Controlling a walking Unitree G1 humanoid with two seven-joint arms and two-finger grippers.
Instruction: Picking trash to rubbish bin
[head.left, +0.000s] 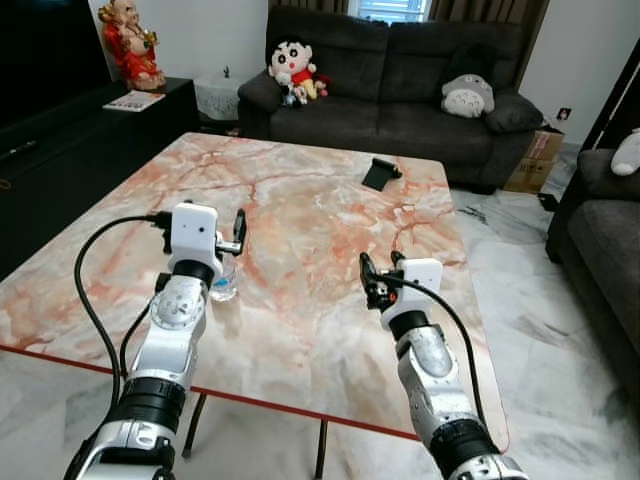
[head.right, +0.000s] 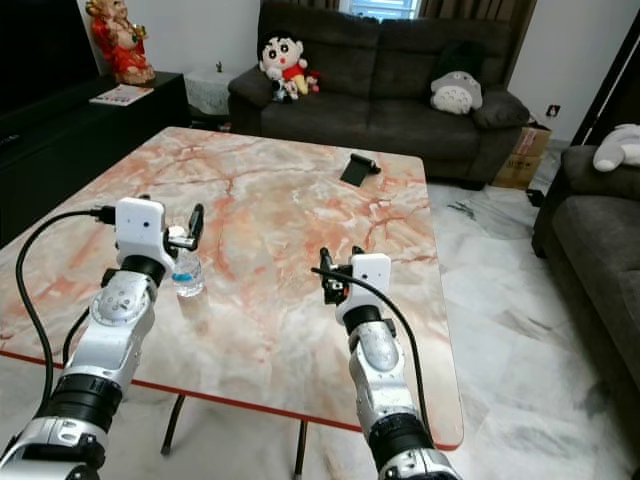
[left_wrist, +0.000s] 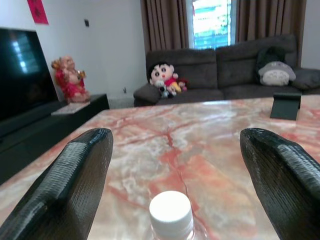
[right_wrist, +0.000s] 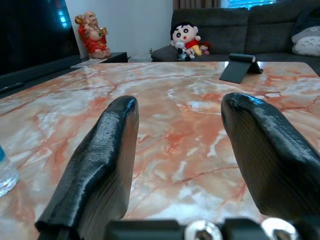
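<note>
A small clear plastic bottle (head.left: 224, 285) with a white cap (left_wrist: 171, 214) and a blue label stands upright on the marble table (head.left: 310, 210), near its front left. My left gripper (head.left: 222, 240) hovers just above it, open, its two black fingers (left_wrist: 75, 175) spread wide to either side of the cap without touching it. My right gripper (head.left: 381, 265) is open low over the table's front right part, nothing between its fingers (right_wrist: 107, 150). From the right wrist, the bottle (right_wrist: 5, 175) shows off to the side, well apart from that gripper.
A black wedge-shaped stand (head.left: 380, 172) lies at the table's far side. Behind it is a dark sofa (head.left: 400, 90) with plush toys. A black TV cabinet (head.left: 60, 140) runs along the left. An armchair (head.left: 600, 230) and a cardboard box (head.left: 535, 160) stand to the right, across open tiled floor.
</note>
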